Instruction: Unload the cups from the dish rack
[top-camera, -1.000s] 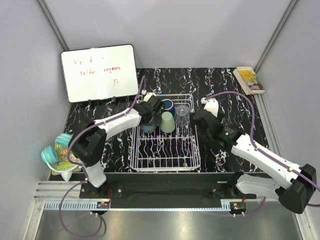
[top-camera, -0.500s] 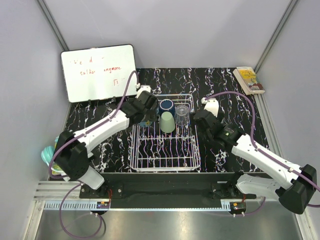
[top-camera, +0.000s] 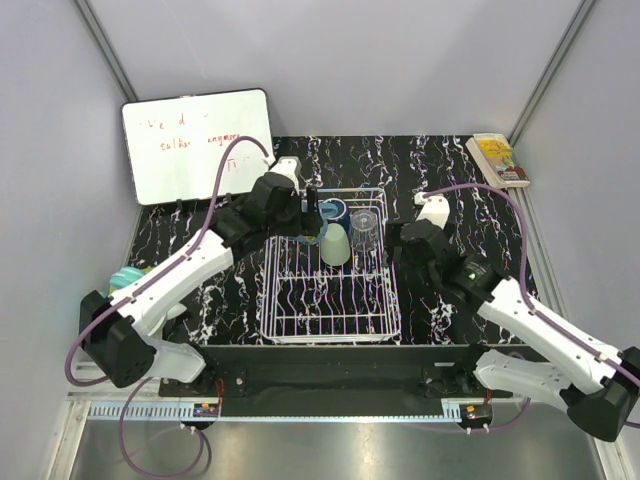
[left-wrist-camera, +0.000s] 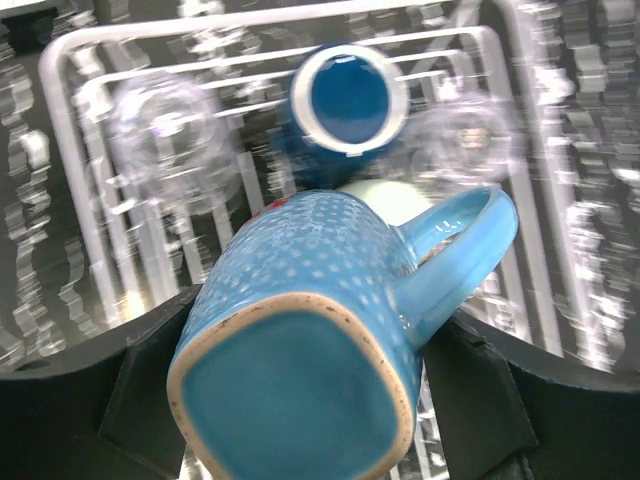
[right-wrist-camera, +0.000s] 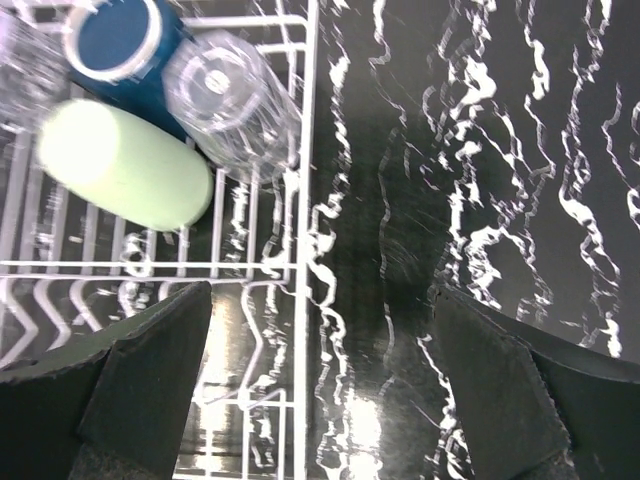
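My left gripper (top-camera: 306, 217) is shut on the light blue handled mug (left-wrist-camera: 300, 340) and holds it bottom toward the camera above the far left part of the white wire dish rack (top-camera: 392, 290). Below it in the left wrist view are the dark navy mug (left-wrist-camera: 350, 98), two clear glasses (left-wrist-camera: 170, 140) (left-wrist-camera: 465, 135) and a sliver of the pale green tumbler (left-wrist-camera: 385, 190). From above, the navy mug (top-camera: 337, 209), green tumbler (top-camera: 335, 244) and one clear glass (top-camera: 365, 224) sit at the rack's far end. My right gripper (right-wrist-camera: 320, 370) is open and empty over the rack's right rim (right-wrist-camera: 305, 200), near the tumbler (right-wrist-camera: 125, 165) and the glass (right-wrist-camera: 230, 100).
A whiteboard (top-camera: 197, 145) leans at the back left. A book (top-camera: 497, 160) lies at the back right. Turquoise ribbed things (top-camera: 122, 277) sit at the left table edge, partly behind my left arm. Black marbled tabletop (top-camera: 450, 190) surrounds the rack.
My left arm has stretched out toward the rack's far end, its elbow swinging left, and carried the light blue mug up and back. My right gripper has shifted slightly.
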